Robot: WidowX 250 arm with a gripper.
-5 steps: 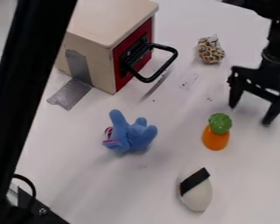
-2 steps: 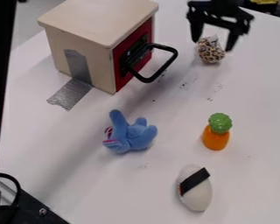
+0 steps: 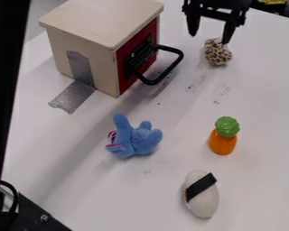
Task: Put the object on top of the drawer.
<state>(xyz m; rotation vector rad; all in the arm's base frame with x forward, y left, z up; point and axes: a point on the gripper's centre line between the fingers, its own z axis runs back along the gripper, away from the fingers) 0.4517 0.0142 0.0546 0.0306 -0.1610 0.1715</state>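
Leopard-print bundle (image 3: 217,54): likely the object meant, with the gripper this close; it sits on the table off the drawer box's red front (image 3: 126,80), beyond the handle.
Black gripper (image 3: 211,32): fingers spread, gripping nothing, out past the drawer box's front; one fingertip is at or just by the bundle's gathered end.
Bundle's handling: probably light and soft, with some give; its smooth-looking wrap may slip.
Bundle's hold: best across the rounded body, since the thin gathered end could fold or pull loose.
Black handle (image 3: 170,70): juts from the drawer box's front towards the bundle; the lift should clear it.
Drawer box (image 3: 101,22): looks shut, its contents hidden; its flat pale top is the goal.
Blue plush (image 3: 135,139): on the camera side of the drawer box.
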